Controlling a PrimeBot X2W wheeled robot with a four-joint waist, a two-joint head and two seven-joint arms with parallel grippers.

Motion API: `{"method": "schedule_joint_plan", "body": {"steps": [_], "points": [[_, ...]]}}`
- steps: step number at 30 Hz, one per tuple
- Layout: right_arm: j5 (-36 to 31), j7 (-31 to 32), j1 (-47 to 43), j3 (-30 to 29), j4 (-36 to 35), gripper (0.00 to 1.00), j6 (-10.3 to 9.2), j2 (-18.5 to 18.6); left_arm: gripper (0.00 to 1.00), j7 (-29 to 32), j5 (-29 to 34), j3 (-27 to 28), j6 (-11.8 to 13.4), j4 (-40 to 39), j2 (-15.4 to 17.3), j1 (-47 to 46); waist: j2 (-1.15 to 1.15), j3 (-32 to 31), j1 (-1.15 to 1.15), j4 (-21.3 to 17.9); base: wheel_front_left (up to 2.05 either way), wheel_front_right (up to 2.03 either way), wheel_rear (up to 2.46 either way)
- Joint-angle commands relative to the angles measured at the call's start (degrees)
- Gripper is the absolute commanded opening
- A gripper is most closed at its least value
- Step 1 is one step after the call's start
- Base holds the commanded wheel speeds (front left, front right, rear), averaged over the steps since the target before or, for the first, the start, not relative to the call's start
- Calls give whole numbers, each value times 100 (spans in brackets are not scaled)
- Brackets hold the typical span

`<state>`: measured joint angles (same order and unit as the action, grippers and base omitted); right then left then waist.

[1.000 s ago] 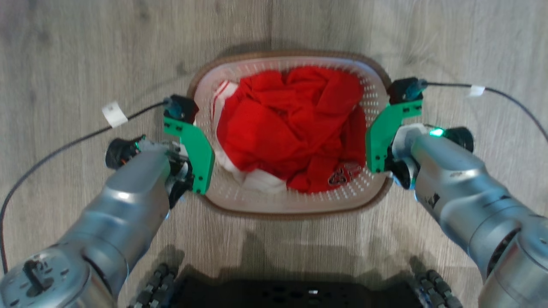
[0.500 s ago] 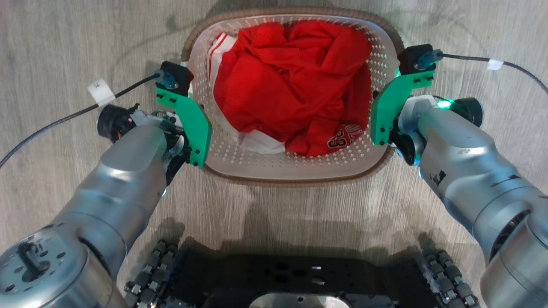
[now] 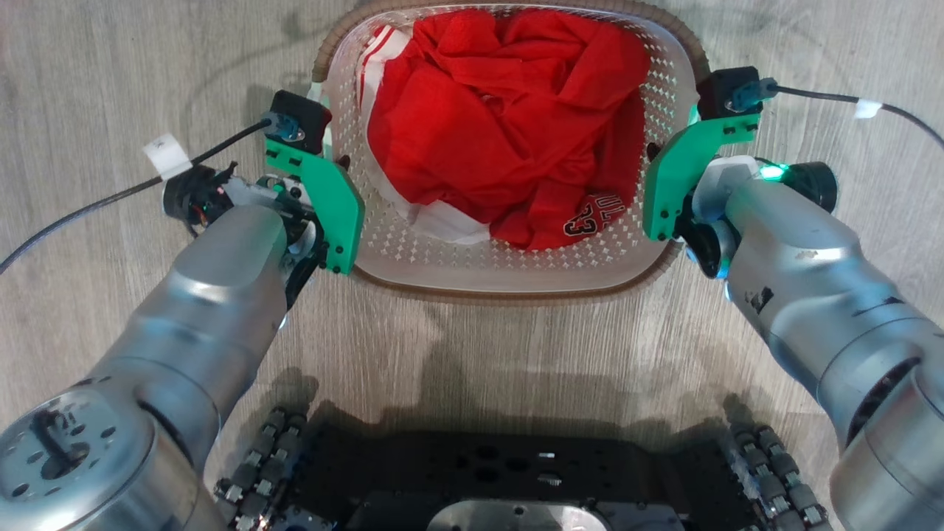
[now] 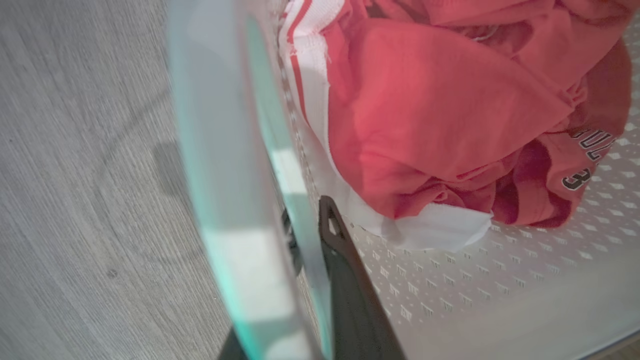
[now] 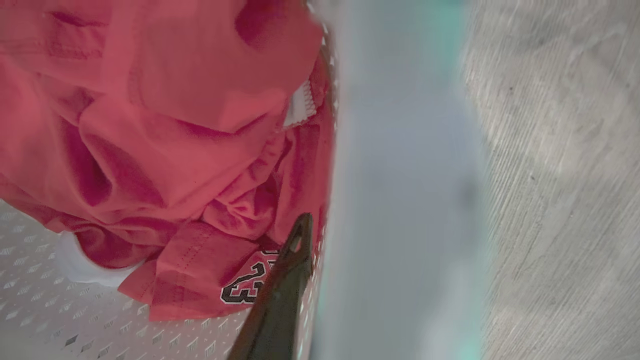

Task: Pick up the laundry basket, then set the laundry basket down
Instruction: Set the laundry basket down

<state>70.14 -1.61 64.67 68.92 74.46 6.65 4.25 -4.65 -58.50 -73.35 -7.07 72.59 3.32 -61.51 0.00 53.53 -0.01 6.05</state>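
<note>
Grey wood-look floor (image 3: 110,295) – background in the head view. Robot's black base (image 3: 516,472) runs along the bottom edge, w/ roller wheels (image 3: 258,472) at its corners. Silver left arm (image 3: 206,317) and right arm (image 3: 804,280) reach fwd, one to each short side of the laundry basket (image 3: 509,262). The basket sits centre-top, ahead of the base and between the arms, its far rim cut by the frame edge. Whether its bottom clears the floor can't be told. Inside it, a crumpled red garment (image 3: 501,125) w/ white trim covers most of the perforated bottom.

Green camera mounts, left (image 3: 328,199) and right (image 3: 675,177), sit just beside the brown rim.

Left gripper (image 4: 307,220): clenched on the basket's side. One dark finger (image 4: 345,280) lies inside the wall and a dark part shows outside it.

Right gripper (image 5: 320,235): inner finger (image 5: 280,295) lies flat against the wall's inside. The outer one is hidden by the blurred rim – reads as a clamp on that side.

Black cables (image 3: 88,203) trail off outward, each carrying a white tag (image 3: 166,155). Smallest: a black "23" print (image 3: 579,223) on the garment, near the right wall.
</note>
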Motion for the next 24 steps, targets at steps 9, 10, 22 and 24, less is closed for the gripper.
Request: {"method": "schedule_joint_plan", "body": {"steps": [9,10,22,24], "points": [[-5,29,-251,58,-56,0,84,-137,16,-229,96,8,-42,-6,-23,-185,0,55,1,39,0,0,0],[3,34,-252,44,-54,22,84,-137,48,-250,87,13,-42,12,-25,-189,0,55,1,37,0,0,0],[-302,-7,-306,-295,-52,100,84,-137,100,-155,5,81,147,119,-11,-137,0,-34,1,-30,0,0,0],[-384,21,-342,-376,-51,100,84,-137,100,-126,13,78,170,125,4,-101,0,-97,1,-37,0,0,0]]}}
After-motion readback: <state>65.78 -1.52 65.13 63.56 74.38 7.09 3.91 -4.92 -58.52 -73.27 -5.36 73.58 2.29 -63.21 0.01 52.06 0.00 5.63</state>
